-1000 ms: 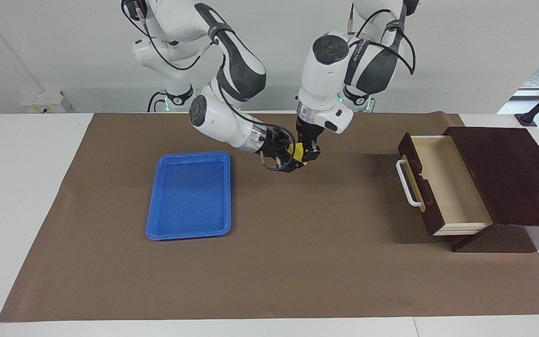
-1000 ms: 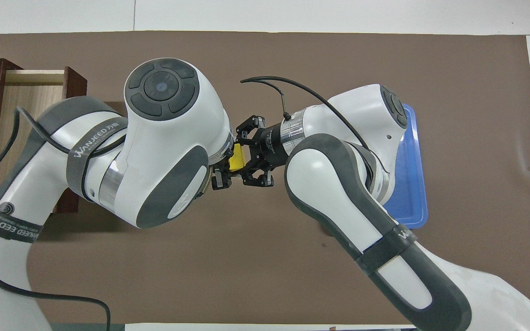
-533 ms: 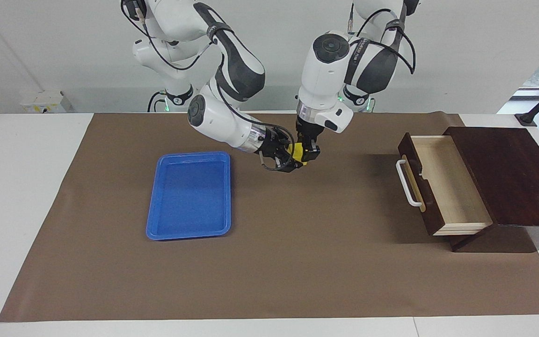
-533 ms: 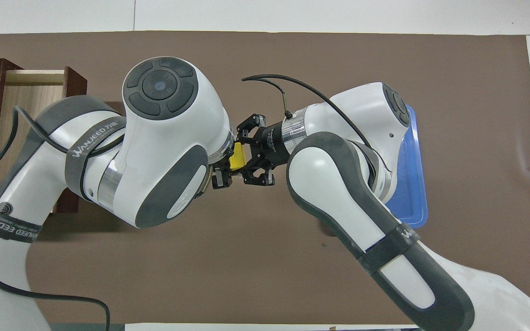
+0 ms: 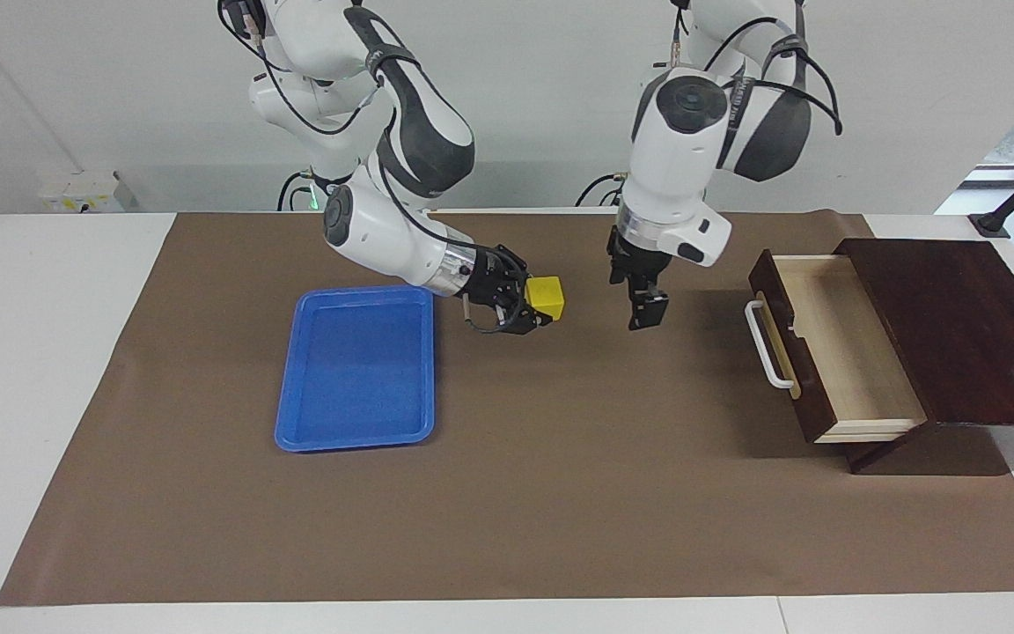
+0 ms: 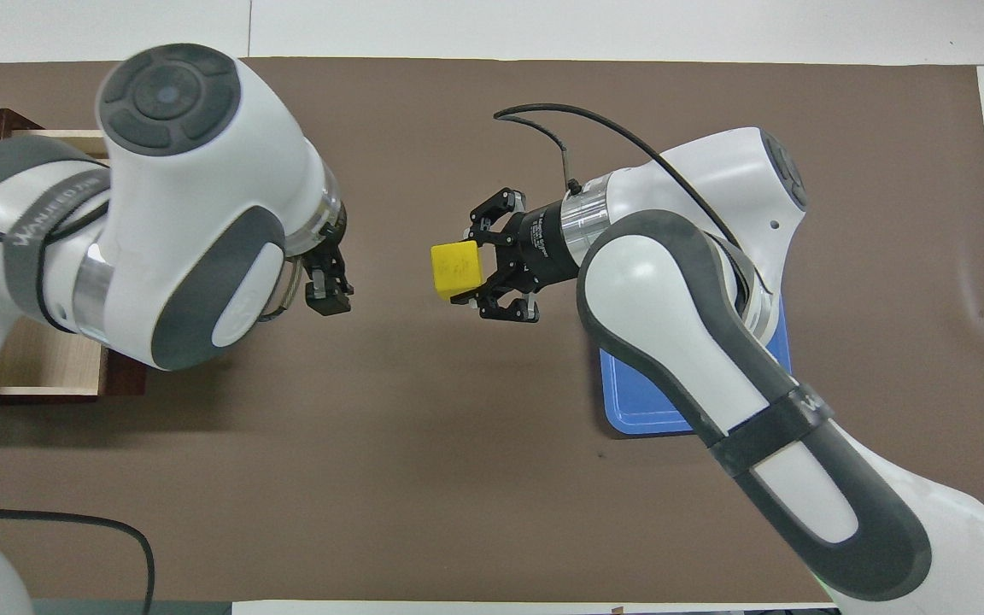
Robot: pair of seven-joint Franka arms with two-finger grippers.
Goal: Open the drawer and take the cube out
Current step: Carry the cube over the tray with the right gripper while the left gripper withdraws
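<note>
The small yellow cube point(image 5: 546, 297) point(image 6: 456, 270) hangs in the air over the brown mat, between the blue tray and the drawer. My right gripper point(image 5: 535, 305) point(image 6: 475, 272) is shut on it from the tray side, slanting down about halfway. My left gripper point(image 5: 645, 304) point(image 6: 327, 289) points down over the mat between the cube and the drawer, a clear gap away from the cube, open and holding nothing. The dark brown drawer point(image 5: 841, 348) point(image 6: 39, 367) stands pulled out at the left arm's end, its white bar handle point(image 5: 767, 345) toward the mat's middle and its pale wood inside bare.
A blue plastic tray point(image 5: 356, 370) point(image 6: 654, 410) lies on the mat toward the right arm's end, with nothing in it. The dark cabinet point(image 5: 973, 326) that houses the drawer sits at the table's end. A brown mat point(image 5: 560, 493) covers the table.
Both grippers were on the cube. My left gripper has let go and drawn back toward the drawer; my right gripper keeps the cube and has shifted toward the tray.
</note>
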